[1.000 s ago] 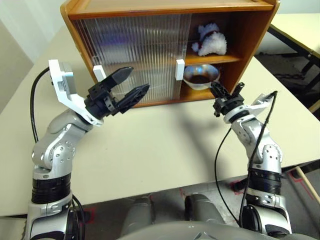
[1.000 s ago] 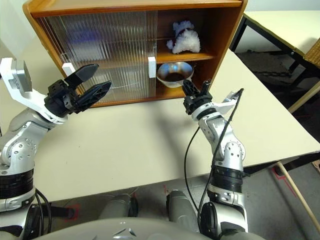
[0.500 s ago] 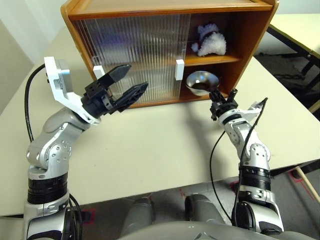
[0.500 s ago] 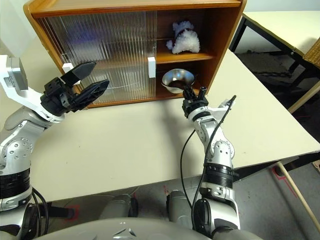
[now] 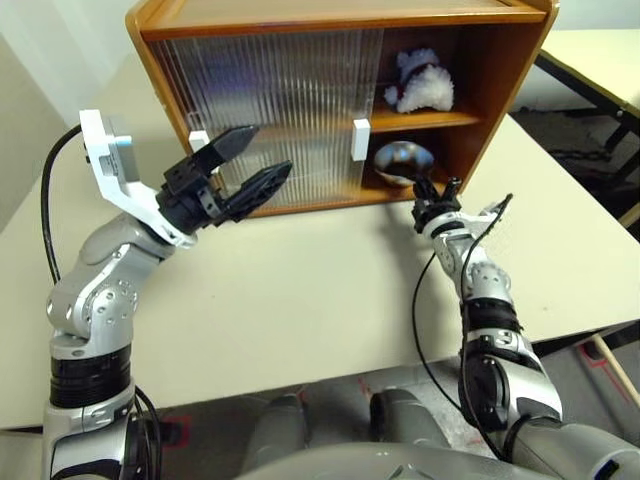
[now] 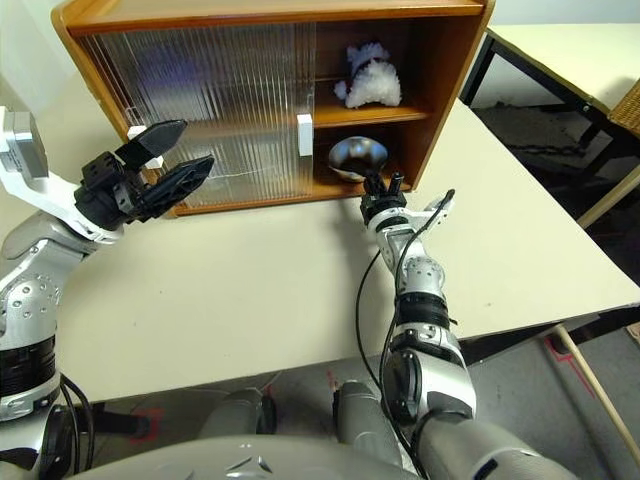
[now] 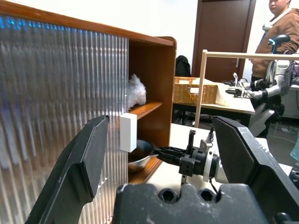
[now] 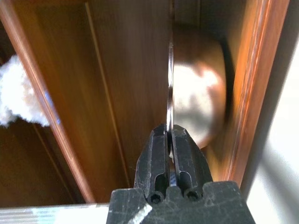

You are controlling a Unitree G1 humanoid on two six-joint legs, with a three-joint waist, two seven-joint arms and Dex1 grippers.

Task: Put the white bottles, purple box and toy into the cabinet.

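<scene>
We've got the right gripper (image 5: 432,190) clamped on the rim of the steel bowl (image 5: 402,160) in the cabinet (image 5: 500,70), centre right of frame. The toy (image 5: 420,82) sits on the shelf above. Our left gripper (image 5: 250,160) hangs wide open, left.

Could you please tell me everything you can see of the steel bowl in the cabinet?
The steel bowl is a shiny, round, thin-walled metal bowl whose polished surface mirrors the wood around it. It is in the cabinet's open lower right compartment, with its hollow facing up, under the shelf that carries the white plush toy. The right gripper is shut on its thin rim, which runs between the black fingers in the right wrist view. Whether it rests on the shelf floor cannot be told.
</scene>
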